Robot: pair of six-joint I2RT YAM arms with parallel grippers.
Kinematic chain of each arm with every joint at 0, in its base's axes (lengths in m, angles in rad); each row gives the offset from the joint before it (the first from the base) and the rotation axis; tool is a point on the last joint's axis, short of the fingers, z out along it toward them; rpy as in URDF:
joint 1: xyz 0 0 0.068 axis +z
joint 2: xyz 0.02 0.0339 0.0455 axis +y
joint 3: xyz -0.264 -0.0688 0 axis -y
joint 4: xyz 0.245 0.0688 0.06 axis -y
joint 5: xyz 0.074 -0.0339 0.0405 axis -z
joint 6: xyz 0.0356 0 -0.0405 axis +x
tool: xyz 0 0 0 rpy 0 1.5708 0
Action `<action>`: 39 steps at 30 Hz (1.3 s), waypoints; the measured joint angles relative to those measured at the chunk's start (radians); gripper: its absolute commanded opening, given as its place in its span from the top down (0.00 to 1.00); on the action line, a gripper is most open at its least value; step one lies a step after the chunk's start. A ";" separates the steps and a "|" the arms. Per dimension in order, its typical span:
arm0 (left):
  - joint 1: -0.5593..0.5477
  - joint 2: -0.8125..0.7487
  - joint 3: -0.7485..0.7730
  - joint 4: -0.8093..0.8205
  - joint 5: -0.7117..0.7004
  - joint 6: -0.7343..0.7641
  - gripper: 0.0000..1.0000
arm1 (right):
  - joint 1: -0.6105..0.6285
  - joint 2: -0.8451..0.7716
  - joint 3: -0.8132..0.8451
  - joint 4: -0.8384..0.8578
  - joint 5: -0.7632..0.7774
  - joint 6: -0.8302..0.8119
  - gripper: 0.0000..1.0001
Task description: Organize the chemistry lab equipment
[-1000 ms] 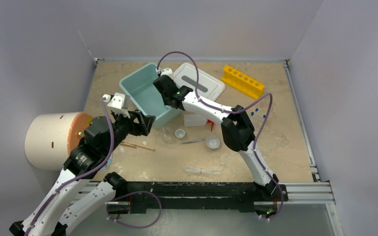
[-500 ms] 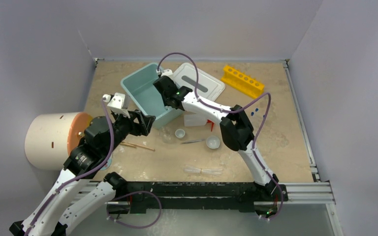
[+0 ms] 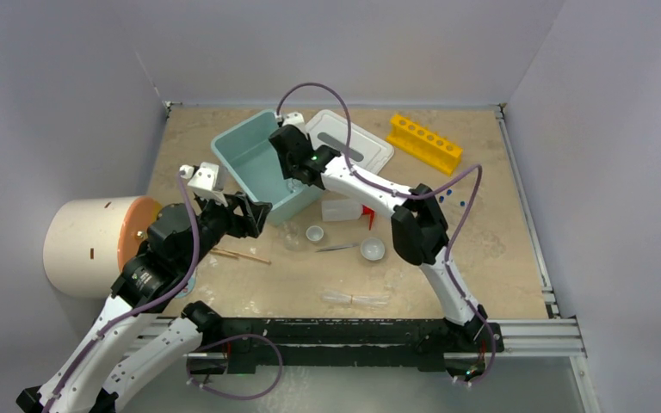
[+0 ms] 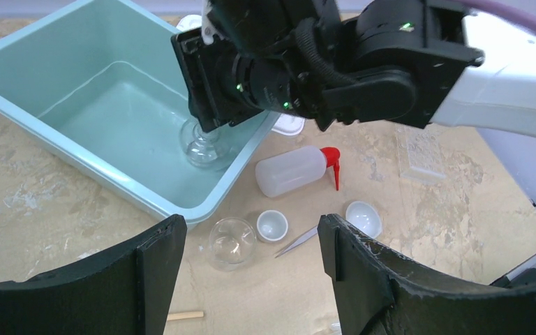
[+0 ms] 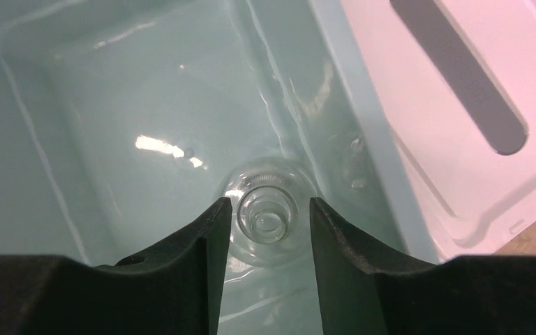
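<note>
Inside teal tub (image 4: 56, 63), by the wall on the lid (image 5: 405, 125) side: clear flask (image 5: 265, 213) stands upright, long axis vertical, neck directly under right gripper (image 5: 269, 206). Its fingers straddle the neck, slightly parted, no pinch visible. Straight vertical retreat looks clean. Left gripper (image 4: 250, 225) is spread wide and empty, hovering just outside tub's near wall.

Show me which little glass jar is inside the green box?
The glass jar below the right gripper, standing in the teal tub. The other jar sits outside on the table, beside a tiny white bowl.
</note>
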 measured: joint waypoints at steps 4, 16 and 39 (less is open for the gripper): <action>0.000 0.002 0.000 0.000 0.000 0.000 0.30 | 0.000 -0.065 0.000 0.001 0.005 0.000 0.49; 0.000 0.019 0.000 0.000 0.001 0.000 0.30 | 0.000 -0.495 -0.281 0.111 -0.003 0.020 0.46; 0.004 0.095 0.000 0.000 0.045 0.000 0.30 | -0.072 -1.049 -1.152 0.171 -0.060 0.194 0.42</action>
